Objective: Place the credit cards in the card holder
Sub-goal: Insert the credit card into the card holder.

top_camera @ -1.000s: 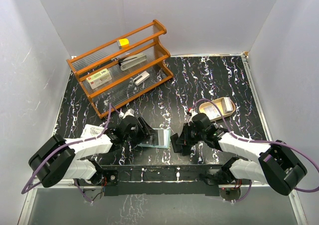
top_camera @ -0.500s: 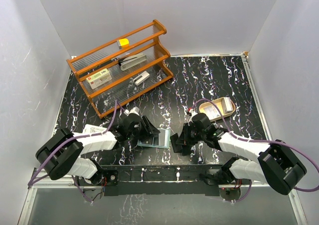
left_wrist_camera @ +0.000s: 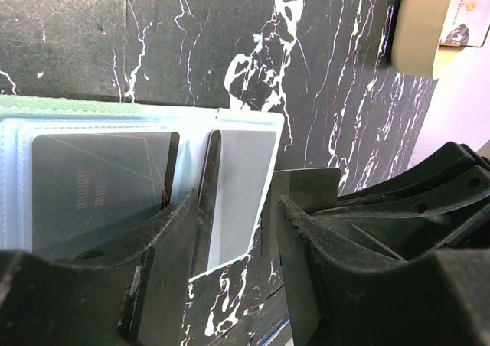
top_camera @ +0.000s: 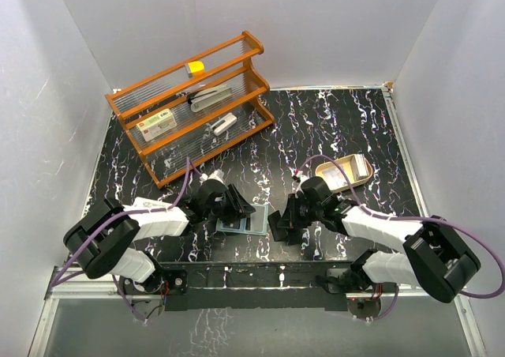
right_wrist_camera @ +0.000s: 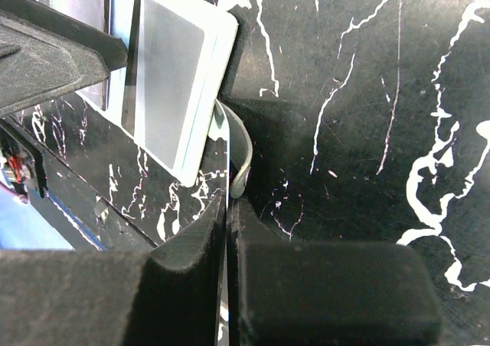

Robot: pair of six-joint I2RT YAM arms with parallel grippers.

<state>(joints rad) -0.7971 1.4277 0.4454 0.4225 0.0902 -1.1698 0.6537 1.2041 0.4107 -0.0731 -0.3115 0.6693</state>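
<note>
Open card holder (top_camera: pixel 241 225) lies between the two grippers, pale sleeves up, two dark cards (left_wrist_camera: pixel 99 185) showing in them. Over the holder, left gripper (top_camera: pixel 239 209): jaws wide apart, clamping nothing, seems to pin it flat. Just off its right edge, right gripper (top_camera: pixel 278 227): jaws pinched almost together on a credit card (right_wrist_camera: pixel 227 208), seen edge-on. Insertion step in hand. Next move calls for lining the card up with a free sleeve mouth, then sliding it in. Spare card (left_wrist_camera: pixel 468 9) in tray (left_wrist_camera: pixel 413 36), well right of the holder
</note>
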